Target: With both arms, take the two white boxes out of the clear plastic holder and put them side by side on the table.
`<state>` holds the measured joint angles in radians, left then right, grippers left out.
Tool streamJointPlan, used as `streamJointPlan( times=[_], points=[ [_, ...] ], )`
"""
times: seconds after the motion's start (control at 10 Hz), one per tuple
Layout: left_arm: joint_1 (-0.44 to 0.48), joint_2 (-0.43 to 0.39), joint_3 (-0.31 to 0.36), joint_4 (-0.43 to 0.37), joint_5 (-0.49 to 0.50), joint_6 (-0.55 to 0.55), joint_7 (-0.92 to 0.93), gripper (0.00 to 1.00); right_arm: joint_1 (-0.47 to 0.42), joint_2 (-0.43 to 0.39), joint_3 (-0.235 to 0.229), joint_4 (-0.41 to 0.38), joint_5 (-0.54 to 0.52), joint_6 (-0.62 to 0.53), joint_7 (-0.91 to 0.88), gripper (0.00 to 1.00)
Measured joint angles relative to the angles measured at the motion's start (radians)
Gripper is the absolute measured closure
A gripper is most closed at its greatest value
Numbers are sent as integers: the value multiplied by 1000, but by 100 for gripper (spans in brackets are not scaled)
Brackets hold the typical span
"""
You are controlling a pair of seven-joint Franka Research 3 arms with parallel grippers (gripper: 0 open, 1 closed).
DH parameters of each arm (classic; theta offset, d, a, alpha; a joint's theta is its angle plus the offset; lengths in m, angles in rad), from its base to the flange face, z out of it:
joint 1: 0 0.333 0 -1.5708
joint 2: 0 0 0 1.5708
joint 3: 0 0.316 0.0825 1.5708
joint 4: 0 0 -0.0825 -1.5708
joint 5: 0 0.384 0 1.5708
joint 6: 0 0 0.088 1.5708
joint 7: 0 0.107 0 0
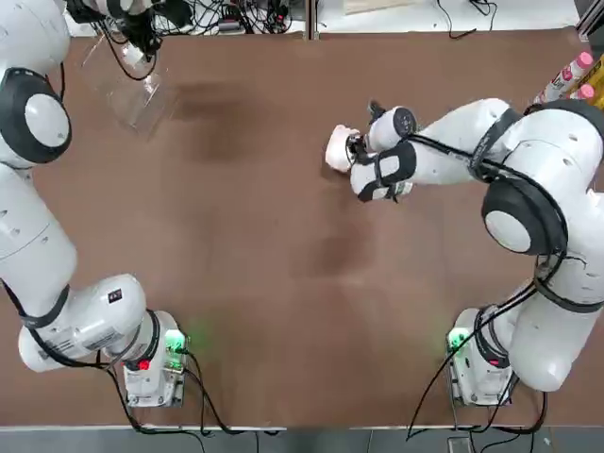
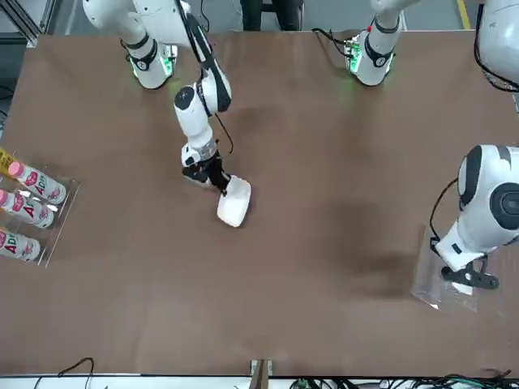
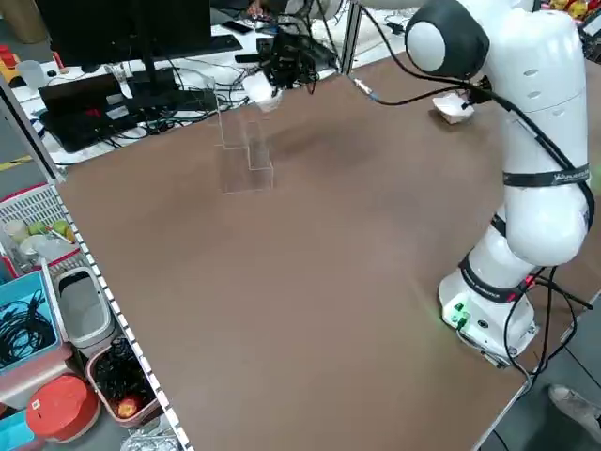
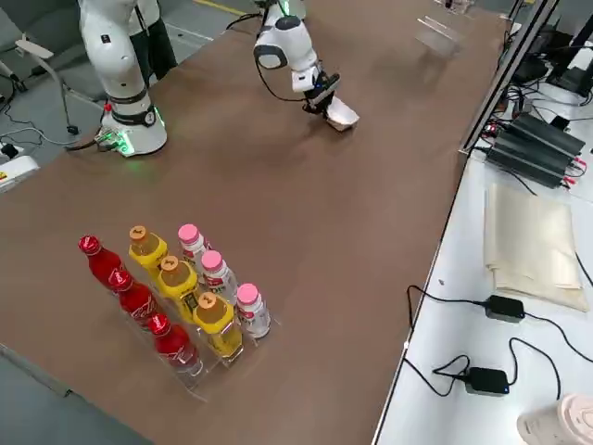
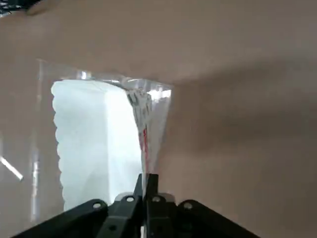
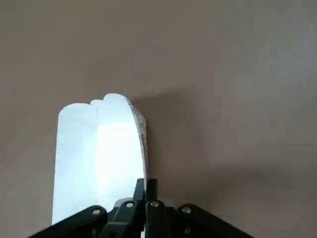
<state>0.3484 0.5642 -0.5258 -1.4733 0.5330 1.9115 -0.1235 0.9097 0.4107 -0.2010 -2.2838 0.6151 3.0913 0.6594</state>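
Observation:
My right gripper [image 1: 353, 150] is near the table's [image 1: 255, 245] middle, shut on the thin edge of one white box [image 2: 233, 202]. That box shows in the right wrist view [image 6: 94, 153] and leans low over the brown top [image 4: 341, 114]. At the far left corner my left gripper [image 3: 282, 68] is shut on the edge of the other white box [image 5: 89, 144]. The clear plastic holder's walls [image 5: 161, 114] frame this box in the left wrist view. From the left side this second box [image 3: 258, 91] hangs above the holder [image 3: 246, 155]. The holder also shows from above [image 1: 137, 94].
A clear rack of pink-capped, yellow and red bottles [image 4: 185, 297] stands at the table's far right corner [image 1: 571, 80]. Cables and a monitor [image 3: 131, 38] lie beyond the far edge. Baskets [image 3: 47, 282] sit off the left side.

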Motion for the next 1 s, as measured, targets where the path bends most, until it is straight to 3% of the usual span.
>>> streamJointPlan(
  times=[0.2, 0.5, 0.8, 1.0],
  points=[
    [-13, 0, -141, -31, -3, -84, -180, 98, 0, -42, -74, 45, 0, -107, 2, 98],
    [-44, 1, -285, -115, -4, -89, -406, 98, -3, -76, -170, 111, 6, -296, 106, 98],
    [-223, 31, -309, -130, -8, -74, -602, 98, -4, -79, -236, 190, 8, -451, 281, 98],
    [-368, 87, -306, -117, -8, -13, -719, 98, -4, -76, -255, 209, 8, -459, 395, 98]
  ],
)
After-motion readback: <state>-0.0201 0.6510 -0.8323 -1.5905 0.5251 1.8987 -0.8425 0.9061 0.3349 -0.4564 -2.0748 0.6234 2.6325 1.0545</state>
